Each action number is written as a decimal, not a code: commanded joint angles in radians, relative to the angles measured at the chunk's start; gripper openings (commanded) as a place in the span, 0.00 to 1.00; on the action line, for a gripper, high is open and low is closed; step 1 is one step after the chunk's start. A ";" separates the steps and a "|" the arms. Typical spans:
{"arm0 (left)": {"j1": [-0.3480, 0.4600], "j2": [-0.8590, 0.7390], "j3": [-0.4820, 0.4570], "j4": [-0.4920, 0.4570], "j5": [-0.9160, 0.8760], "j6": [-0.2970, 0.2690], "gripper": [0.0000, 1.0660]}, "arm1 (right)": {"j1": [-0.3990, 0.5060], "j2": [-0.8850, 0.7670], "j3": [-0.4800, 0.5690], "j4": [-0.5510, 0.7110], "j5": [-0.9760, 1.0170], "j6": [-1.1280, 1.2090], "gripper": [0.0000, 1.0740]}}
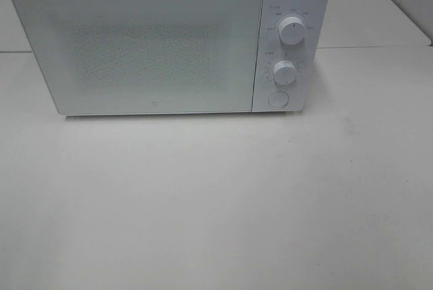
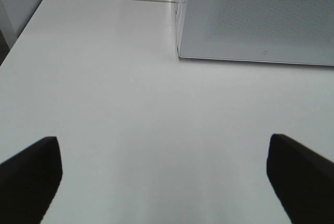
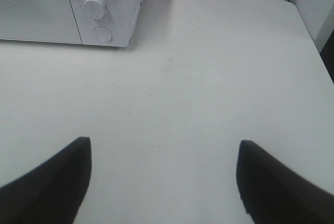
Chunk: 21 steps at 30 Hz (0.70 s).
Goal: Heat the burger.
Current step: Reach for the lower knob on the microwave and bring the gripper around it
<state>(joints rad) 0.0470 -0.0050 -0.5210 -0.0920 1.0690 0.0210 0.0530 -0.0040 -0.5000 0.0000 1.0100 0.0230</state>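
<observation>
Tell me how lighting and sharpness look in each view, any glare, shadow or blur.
Exterior high: flat, even, slightly hazy light; the microwave casts only a thin shadow on the table. Left wrist: the left gripper shows as dark, soft-edged shapes, no detail. Right wrist: the right gripper likewise; the dial is clear, its markings unreadable.

I get bright, flat, even light in all three views, and it washes the matte white table (image 1: 216, 209) almost featureless. The boxy white microwave oven (image 1: 135, 46) throws only a thin, soft shadow along its base. Its door shows a grainy greenish speckle (mesh or sensor noise, I cannot tell). In the wrist views the left gripper (image 2: 164, 166) and right gripper (image 3: 163, 166) are soft-edged black wedges without surface detail.
</observation>
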 commanded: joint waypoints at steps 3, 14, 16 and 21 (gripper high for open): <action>0.004 -0.023 0.003 0.001 0.002 -0.001 0.94 | -0.006 -0.015 0.001 0.000 -0.018 -0.007 0.71; 0.004 -0.022 0.003 0.001 0.002 -0.001 0.94 | -0.006 0.108 -0.064 0.000 -0.137 -0.012 0.71; 0.004 -0.022 0.003 0.001 0.002 -0.001 0.94 | -0.006 0.162 -0.064 0.000 -0.210 -0.011 0.71; 0.004 -0.022 0.003 0.001 0.002 -0.001 0.94 | -0.006 0.234 -0.064 0.000 -0.308 -0.011 0.71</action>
<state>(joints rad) 0.0470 -0.0050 -0.5210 -0.0910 1.0690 0.0210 0.0530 0.2290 -0.5580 0.0000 0.7320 0.0230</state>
